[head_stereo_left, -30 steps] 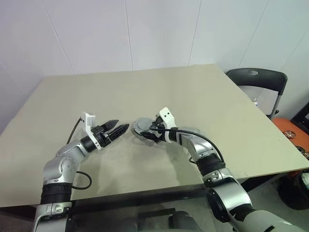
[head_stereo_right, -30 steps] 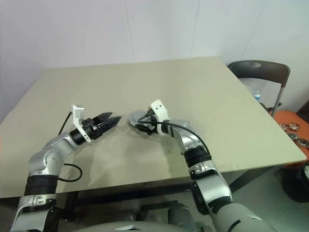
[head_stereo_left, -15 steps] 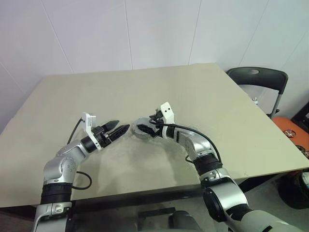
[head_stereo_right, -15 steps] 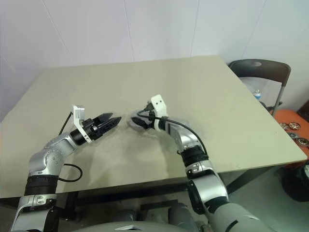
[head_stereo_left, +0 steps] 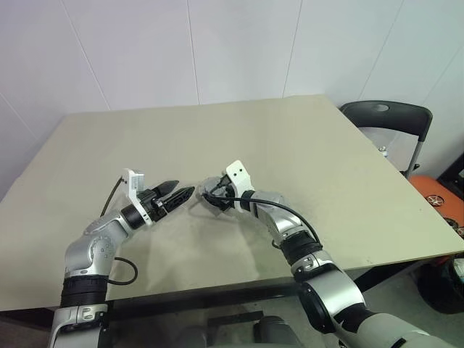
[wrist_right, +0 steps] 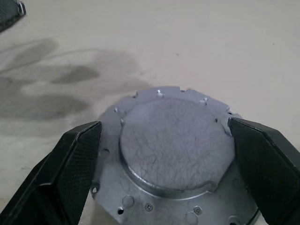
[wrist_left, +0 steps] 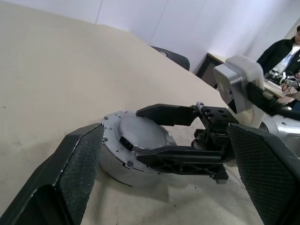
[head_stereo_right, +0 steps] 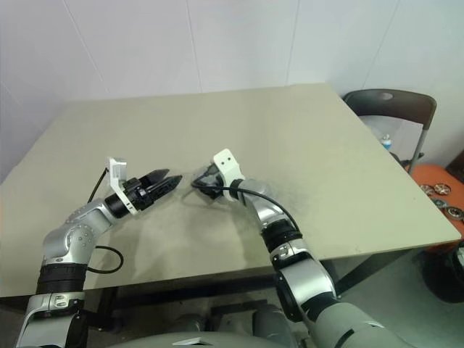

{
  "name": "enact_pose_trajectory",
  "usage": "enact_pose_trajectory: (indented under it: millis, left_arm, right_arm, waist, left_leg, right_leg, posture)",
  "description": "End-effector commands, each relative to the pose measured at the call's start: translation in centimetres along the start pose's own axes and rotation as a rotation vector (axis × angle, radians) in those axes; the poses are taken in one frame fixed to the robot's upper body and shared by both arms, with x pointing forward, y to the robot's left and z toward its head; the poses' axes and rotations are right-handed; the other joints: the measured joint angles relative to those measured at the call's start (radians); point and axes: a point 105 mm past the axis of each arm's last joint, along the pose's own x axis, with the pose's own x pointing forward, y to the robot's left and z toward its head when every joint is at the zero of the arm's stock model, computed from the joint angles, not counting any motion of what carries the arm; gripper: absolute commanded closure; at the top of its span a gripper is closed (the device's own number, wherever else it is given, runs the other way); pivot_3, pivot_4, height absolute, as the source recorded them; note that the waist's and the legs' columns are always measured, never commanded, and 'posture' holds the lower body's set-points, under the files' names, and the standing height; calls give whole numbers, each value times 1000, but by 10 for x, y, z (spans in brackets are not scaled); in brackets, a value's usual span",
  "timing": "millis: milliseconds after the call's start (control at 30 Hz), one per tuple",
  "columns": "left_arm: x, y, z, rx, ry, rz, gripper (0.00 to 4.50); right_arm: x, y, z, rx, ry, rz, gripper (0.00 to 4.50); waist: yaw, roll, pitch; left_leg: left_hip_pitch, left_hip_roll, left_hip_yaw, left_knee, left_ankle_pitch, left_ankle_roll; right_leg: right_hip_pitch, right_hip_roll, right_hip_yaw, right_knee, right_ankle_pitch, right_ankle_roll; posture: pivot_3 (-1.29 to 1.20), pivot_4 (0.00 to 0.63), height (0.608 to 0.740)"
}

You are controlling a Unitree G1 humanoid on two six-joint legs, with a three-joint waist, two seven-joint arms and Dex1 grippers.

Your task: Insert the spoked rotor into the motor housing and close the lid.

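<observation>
Head view: right gripper [head_stereo_left: 210, 197] spread wide over the lid [head_stereo_left: 211, 190] on the table [head_stereo_left: 326, 159]; left gripper [head_stereo_left: 181, 193] parted, empty, beside.
Right wrist view: lid lies flat between the fingers [wrist_right: 70, 164], plain face up.

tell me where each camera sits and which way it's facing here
Left and right eye views: on the head, looking forward and down over the table; both arms show, left gripper open, right gripper at the lid.
Left wrist view: looks along its own fingers at the lid and the right gripper.
Right wrist view: looks down on the lid's plain grey face between its open fingers.
All views share the lid.
</observation>
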Motion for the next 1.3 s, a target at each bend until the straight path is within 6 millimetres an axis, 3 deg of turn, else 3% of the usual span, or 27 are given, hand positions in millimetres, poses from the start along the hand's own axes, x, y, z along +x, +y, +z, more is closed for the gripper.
enact_pose_trajectory:
  millis: [33, 300, 400, 467, 667, 933, 1300]
  left_arm:
    - [-17, 3, 27, 54, -75, 17, 0]
    - [-67, 22, 49, 122, -89, 138, 0]
    - [-75, 25, 50, 132, -89, 167, 0]
    - [-76, 25, 49, 133, -90, 173, 0]
    - [-74, 23, 45, 130, -89, 175, 0]
    - [-68, 23, 41, 117, -85, 169, 0]
    - [-64, 23, 40, 115, -80, 162, 0]
  right_arm:
    - [5, -2, 11, -6, -9, -36, 15]
    - [4, -11, 6, 9, 24, -76, 15]
    - [2, -10, 9, 21, 8, -63, 836]
    - [1, -11, 11, 26, 4, -61, 1290]
    - [-2, -11, 10, 21, 8, -47, 1288]
    - [-3, -8, 23, 47, -55, -14, 1288]
    - [-5, -14, 17, -14, -31, -53, 1288]
  waist:
    - [-1, 0, 0]
    - [2, 0, 0]
    - [1, 0, 0]
    - [2, 0, 0]
    - [2, 0, 0]
    - [1, 0, 0]
    - [2, 0, 0]
  left_leg:
    - [0, 0, 0, 0, 0, 0]
    - [1, 0, 0, 1, 0, -1]
    - [2, 0, 0, 1, 0, -1]
    - [2, 0, 0, 2, 0, -1]
    - [1, 0, 0, 1, 0, -1]
    - [1, 0, 0, 1, 0, -1]
    - [1, 0, 0, 1, 0, -1]
  right_leg:
    - [0, 0, 0, 0, 0, 0]
    - [0, 0, 0, 4, 0, -1]
    - [0, 0, 0, 4, -1, -2]
    - [0, 0, 0, 4, -1, -2]
    - [0, 0, 0, 5, 0, 0]
    - [-1, -1, 0, 5, 0, 0]
    - [-1, -1, 0, 5, 0, 0]
  posture:
    - [0, 0, 740]
    - [0, 0, 740]
    - [0, 0, 740]
    - [0, 0, 740]
    - [0, 0, 740]
    - [0, 0, 740]
    - [0, 0, 740]
